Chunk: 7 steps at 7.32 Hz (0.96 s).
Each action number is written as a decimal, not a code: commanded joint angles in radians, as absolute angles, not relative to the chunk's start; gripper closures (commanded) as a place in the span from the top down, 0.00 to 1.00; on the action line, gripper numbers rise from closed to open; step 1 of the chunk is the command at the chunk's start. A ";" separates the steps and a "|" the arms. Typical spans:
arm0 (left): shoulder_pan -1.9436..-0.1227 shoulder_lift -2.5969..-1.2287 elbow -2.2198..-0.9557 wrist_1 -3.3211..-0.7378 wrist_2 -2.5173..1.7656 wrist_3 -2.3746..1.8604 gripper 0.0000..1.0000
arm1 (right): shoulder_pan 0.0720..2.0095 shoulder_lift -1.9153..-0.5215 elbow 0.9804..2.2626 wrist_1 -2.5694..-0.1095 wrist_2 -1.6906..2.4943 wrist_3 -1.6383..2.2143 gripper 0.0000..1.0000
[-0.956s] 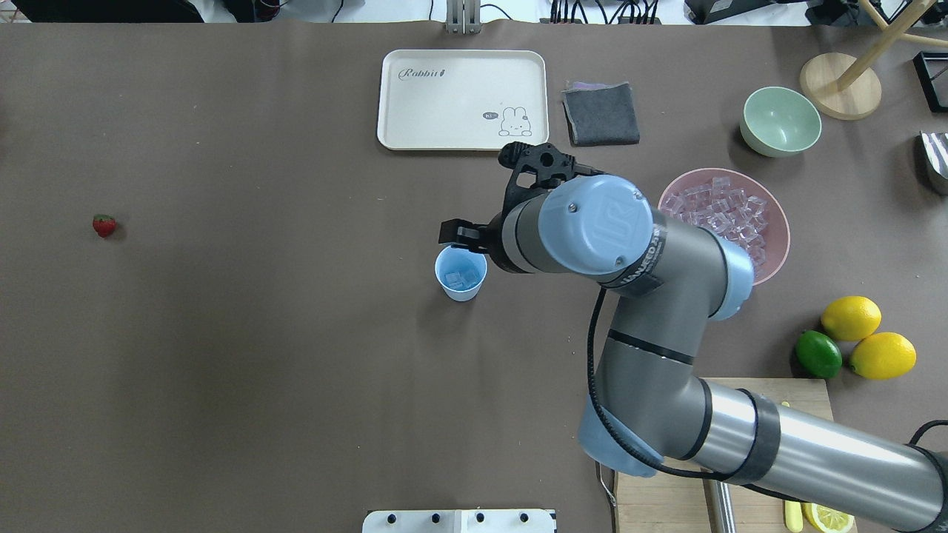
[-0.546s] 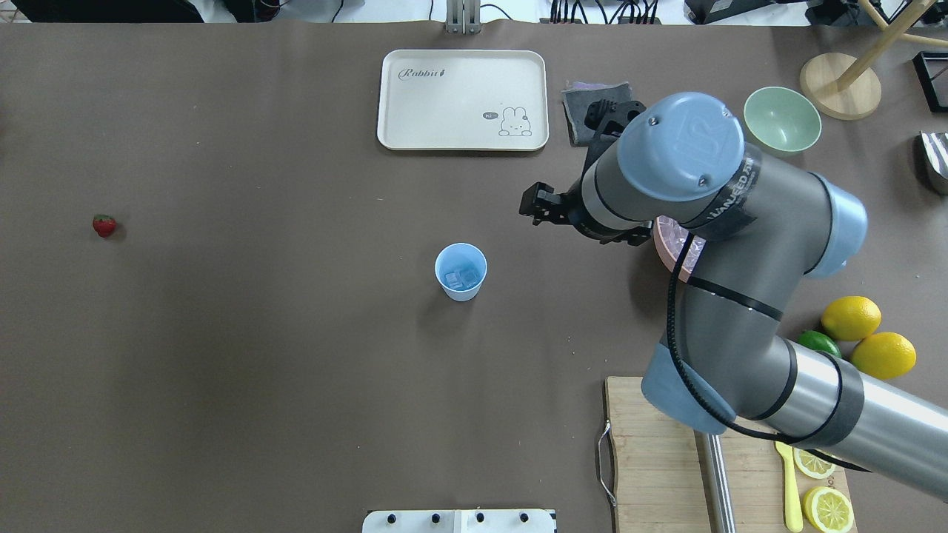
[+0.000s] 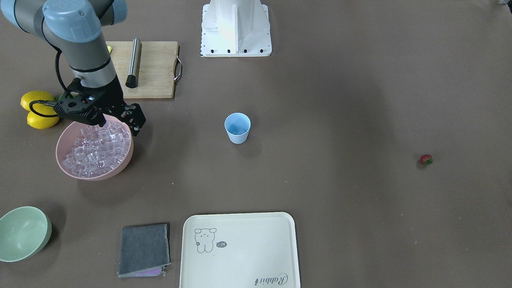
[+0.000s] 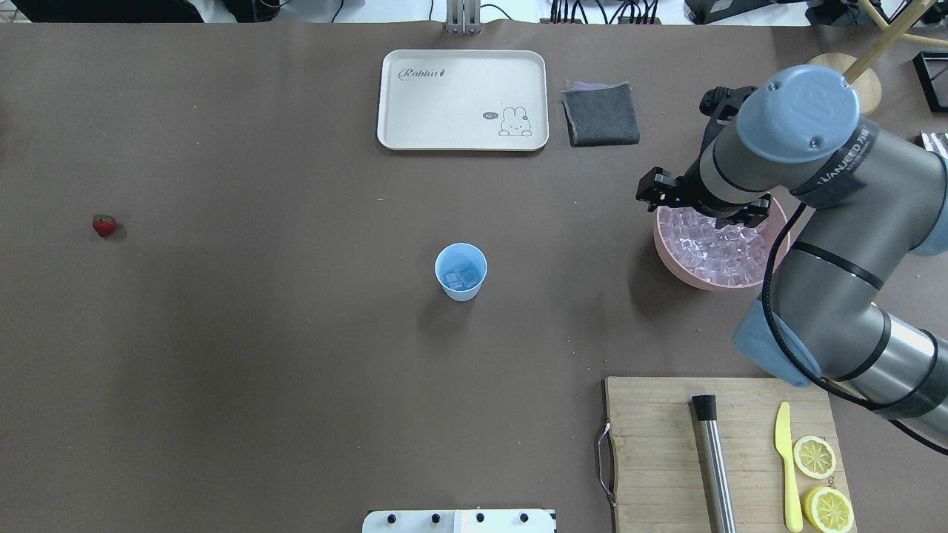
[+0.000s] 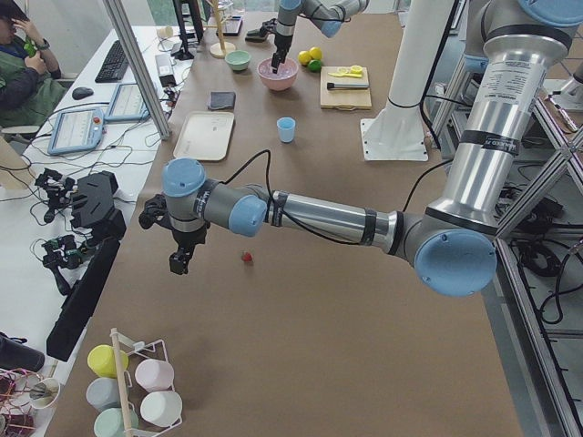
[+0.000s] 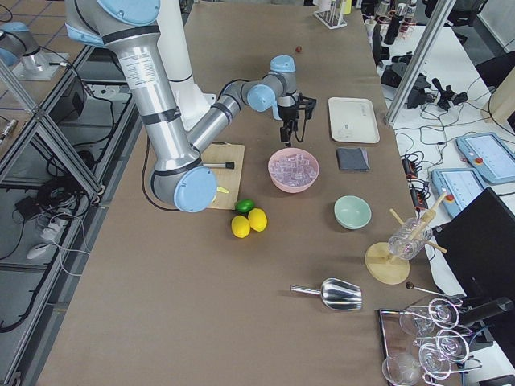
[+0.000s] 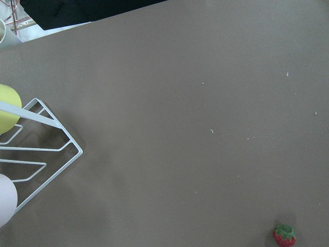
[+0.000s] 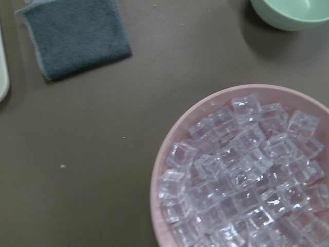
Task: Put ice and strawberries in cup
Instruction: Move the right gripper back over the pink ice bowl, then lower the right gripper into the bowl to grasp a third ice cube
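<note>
Clear ice [image 4: 715, 248] heaped in pink bowl [image 4: 670, 259], few cubes in light-blue cup [image 4: 461, 271] mid-table; strawberry [image 4: 104, 225] alone toward table's left end. Right gripper [image 3: 117, 116] hovering over bowl rim, pointing down, jaws spread. Left gripper [image 5: 180, 262] high above table, away from strawberry, seen from side only, jaw state unclear.

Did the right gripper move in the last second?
Yes. In the overhead view the right gripper went rightward, from beside the cup to above the pink bowl of ice.
</note>
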State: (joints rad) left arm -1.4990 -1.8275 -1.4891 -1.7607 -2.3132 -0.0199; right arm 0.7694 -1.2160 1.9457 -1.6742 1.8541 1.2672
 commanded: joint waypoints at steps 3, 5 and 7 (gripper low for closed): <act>-1.490 -1.832 -1.486 -1.767 -2.313 -0.020 0.98 | 0.808 -1.233 1.876 -1.692 1.791 1.142 0.98; -1.477 -1.832 -1.488 -1.767 -2.313 -0.020 0.98 | 0.815 -1.236 1.839 -1.690 1.786 1.072 0.89; -1.477 -1.835 -1.485 -1.767 -2.312 -0.020 0.98 | 0.811 -1.236 1.774 -1.617 1.787 1.046 0.83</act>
